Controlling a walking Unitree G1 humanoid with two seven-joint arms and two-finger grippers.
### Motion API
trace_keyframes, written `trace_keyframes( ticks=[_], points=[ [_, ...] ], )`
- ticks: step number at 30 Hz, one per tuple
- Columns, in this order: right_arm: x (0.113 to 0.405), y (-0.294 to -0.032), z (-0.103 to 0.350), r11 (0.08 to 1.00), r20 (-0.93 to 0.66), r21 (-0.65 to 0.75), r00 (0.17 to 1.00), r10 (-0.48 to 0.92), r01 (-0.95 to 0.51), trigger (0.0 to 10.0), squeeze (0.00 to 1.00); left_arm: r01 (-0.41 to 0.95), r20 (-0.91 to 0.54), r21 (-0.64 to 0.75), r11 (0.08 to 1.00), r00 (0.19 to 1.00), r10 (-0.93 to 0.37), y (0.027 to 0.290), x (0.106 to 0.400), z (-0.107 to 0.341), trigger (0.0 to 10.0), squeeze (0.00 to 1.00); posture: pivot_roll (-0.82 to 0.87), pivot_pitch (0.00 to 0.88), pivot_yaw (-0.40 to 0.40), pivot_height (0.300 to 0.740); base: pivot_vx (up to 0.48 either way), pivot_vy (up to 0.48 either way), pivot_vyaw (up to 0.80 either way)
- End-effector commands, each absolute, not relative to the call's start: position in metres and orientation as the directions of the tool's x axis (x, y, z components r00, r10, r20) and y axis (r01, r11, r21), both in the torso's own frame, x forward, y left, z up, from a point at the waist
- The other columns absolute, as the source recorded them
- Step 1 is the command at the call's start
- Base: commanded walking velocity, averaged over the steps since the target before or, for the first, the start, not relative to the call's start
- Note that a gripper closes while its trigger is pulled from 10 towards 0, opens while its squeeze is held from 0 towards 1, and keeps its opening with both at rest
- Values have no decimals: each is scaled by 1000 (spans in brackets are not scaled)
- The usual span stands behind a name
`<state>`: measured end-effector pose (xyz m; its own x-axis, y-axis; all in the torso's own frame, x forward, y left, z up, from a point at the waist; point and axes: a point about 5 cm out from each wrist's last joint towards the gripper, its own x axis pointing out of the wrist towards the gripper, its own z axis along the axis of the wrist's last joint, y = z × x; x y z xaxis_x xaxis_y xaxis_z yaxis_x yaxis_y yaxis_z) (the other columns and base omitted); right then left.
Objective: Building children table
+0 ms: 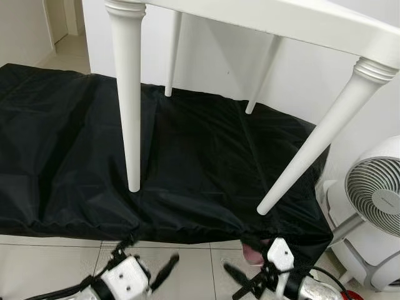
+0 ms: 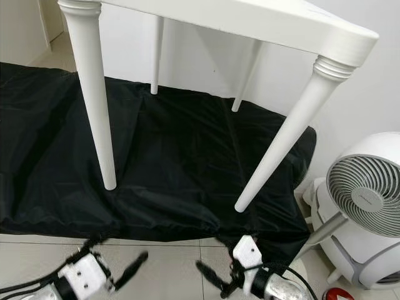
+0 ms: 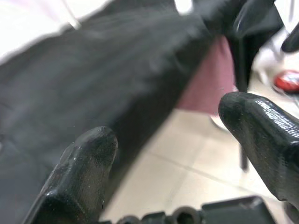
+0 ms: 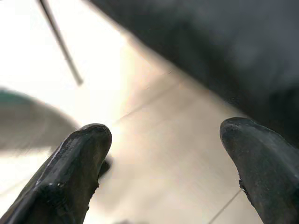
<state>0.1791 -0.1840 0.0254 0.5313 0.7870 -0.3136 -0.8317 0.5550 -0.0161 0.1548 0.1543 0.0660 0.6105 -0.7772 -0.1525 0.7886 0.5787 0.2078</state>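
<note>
One white table [image 1: 300,22] stands on its four legs on a black cloth [image 1: 187,162], well ahead of the two grippers. The left gripper [image 1: 147,265] and right gripper [image 1: 250,275] hang open over the tile floor [image 1: 50,262], holding nothing. One white fan [image 1: 375,194] sits right; something pink, maybe padding, peeks under the cloth edge

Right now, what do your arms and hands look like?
Each arm ends in a white boxy block with small dark dots, then a tool of two long, glossy black rounded fingers: left tool, right tool. Thin black cables run alongside; the right forearm is shiny silver.
</note>
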Motion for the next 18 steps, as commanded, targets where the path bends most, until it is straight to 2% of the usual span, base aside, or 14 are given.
trace_keyframes(
  ticks=[1,3,5,7,10,12,15,17,18],
  points=[
    [174,-189,17,513,-375,15,471,799,-858,10000,0,816,-170,196,543,574,-801,156,153,61,10000,0,61,0,-138,740,0,0,0],
    [168,-195,4,489,-442,50,419,793,-871,10000,0,845,-238,177,504,534,-811,162,148,49,10000,0,60,0,-135,740,0,0,0],
    [166,-200,-6,507,-481,89,408,776,-858,10000,0,848,-270,175,500,530,-804,166,146,42,10000,0,61,0,-134,740,0,0,0],
    [163,-206,-15,536,-512,119,411,754,-836,10000,0,845,-304,114,522,530,-792,170,144,33,10000,0,61,0,-134,740,0,0,0],
    [162,-210,-25,588,-544,141,434,718,-796,10000,0,836,-355,78,543,533,-768,176,140,19,10000,0,60,0,-127,740,0,0,0],
    [161,-216,-38,669,-595,156,472,651,-726,10000,0,803,-422,30,595,550,-721,185,134,-2,10000,0,60,0,-127,740,0,0,0],
    [160,-218,-45,712,-621,161,490,612,-684,10000,0,777,-452,5,630,564,-691,189,132,-13,10000,0,61,0,-127,740,0,0,0],
    [159,-222,-57,813,-675,146,544,498,-564,10000,0,690,-523,-39,722,602,-603,196,131,-35,10000,0,64,0,-126,740,0,0,0],
    [159,-222,-57,813,-675,146,544,498,-564,10000,0,690,-523,-39,722,602,-603,196,131,-35,10000,0,64,0,-126,740,0,0,0]
  ],
)
